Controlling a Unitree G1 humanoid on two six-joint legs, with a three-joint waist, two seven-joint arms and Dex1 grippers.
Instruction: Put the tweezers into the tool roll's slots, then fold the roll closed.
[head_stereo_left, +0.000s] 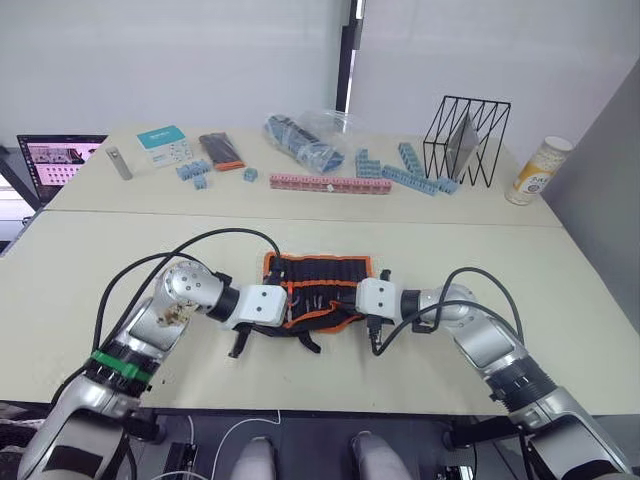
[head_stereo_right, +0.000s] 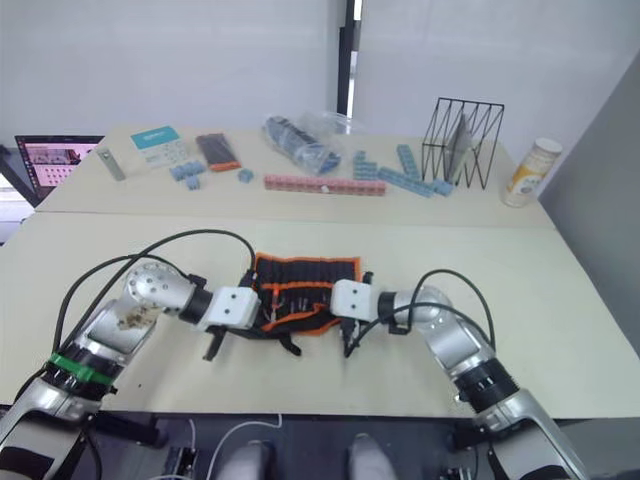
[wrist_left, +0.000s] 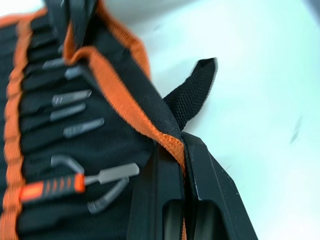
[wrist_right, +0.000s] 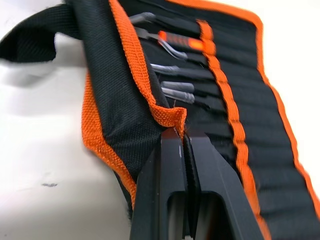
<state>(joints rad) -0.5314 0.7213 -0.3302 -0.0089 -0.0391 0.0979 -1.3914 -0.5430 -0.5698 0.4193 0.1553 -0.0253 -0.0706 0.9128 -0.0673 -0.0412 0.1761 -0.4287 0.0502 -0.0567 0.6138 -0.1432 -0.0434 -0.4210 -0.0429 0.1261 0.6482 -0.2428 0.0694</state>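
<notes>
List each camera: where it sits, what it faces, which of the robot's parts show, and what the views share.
Left eye, right eye: on the head, looking forward and down at the table; both arms reach the tool roll.
Left wrist: along the left claw, shut on the roll's orange edge; tweezers sit in the slots.
Right wrist: along the right claw, pinching the opposite end.
Shared: all show the tool roll.
</notes>
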